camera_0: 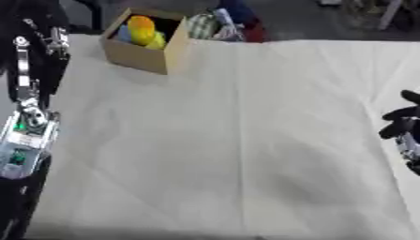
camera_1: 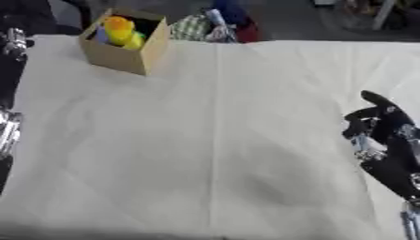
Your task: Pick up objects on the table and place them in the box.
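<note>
While left robot hand stays unseen, right robot hand (camera_1: pixel 379 123) relaxed, box (camera_0: pixel 146 51) contents blurred

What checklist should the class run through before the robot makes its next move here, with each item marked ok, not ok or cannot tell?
1. Box upright with its top open: ok.
2. Yellow and orange items sit inside the box: ok.
3. An object left on the white cloth to pick: not ok, none shows.
4. Right hand holds nothing: ok.
5. Left hand state: cannot tell, only the left arm shows.
</note>
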